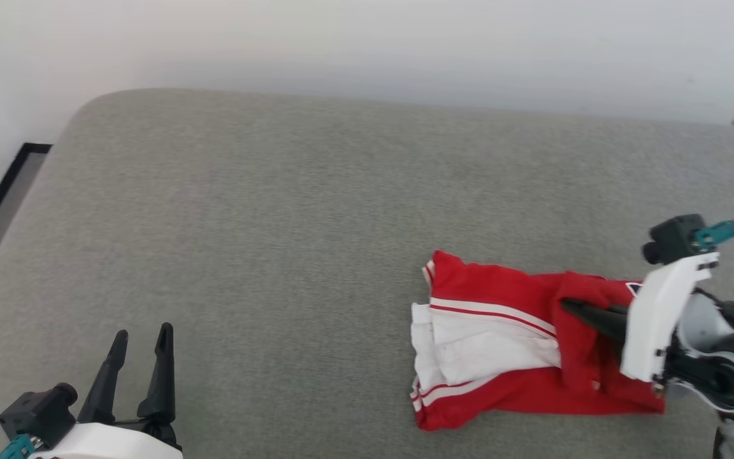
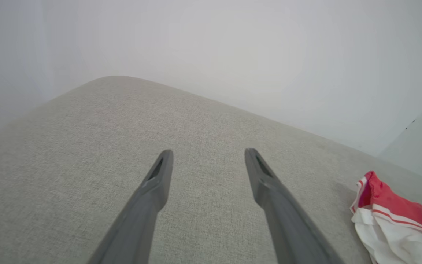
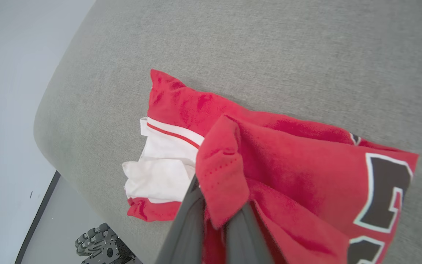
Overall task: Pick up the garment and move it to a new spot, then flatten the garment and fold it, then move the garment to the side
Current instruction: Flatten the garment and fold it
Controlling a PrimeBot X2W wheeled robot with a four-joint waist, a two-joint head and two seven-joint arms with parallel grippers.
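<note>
Grey woven cushion (image 1: 278,210) with a rounded far-left corner, backed by a plain pale wall (image 1: 341,44). On the cushion's right half, toward the near edge: garment (image 1: 513,389), bunched and loosely doubled over, red on the outside, with a white sleeve (image 1: 482,347) and red-and-white striped trim (image 1: 488,307) turned toward the left. Right gripper (image 1: 568,305) reaching in from the right, laid low across the cloth, jaws pressed together and pinching a raised red fold near the garment's middle. Seen from the right wrist: two dark fingers (image 3: 187,220) rising from the bottom edge, close together, tips hidden under a flap of red cloth draped over them. Behind that flap, garment (image 3: 288,161) spreading away across the cushion (image 3: 269,44), sleeve (image 3: 159,172) crumpled at the left, dark white-outlined lettering (image 3: 383,194) at the right. Beyond the cushion's rounded edge, at the lower left of that view, a cluster of ridged dark wheels (image 3: 99,240). Left gripper (image 1: 143,333) at the lower left of the head view, well apart from the garment, fingers pointing up and spread wide. From the left wrist: left gripper (image 2: 208,154) just as wide, above bare cushion (image 2: 68,154), not touching it. At that view's far right edge, one white-and-red end of the garment (image 2: 390,220), lying clear of both fingers.
</note>
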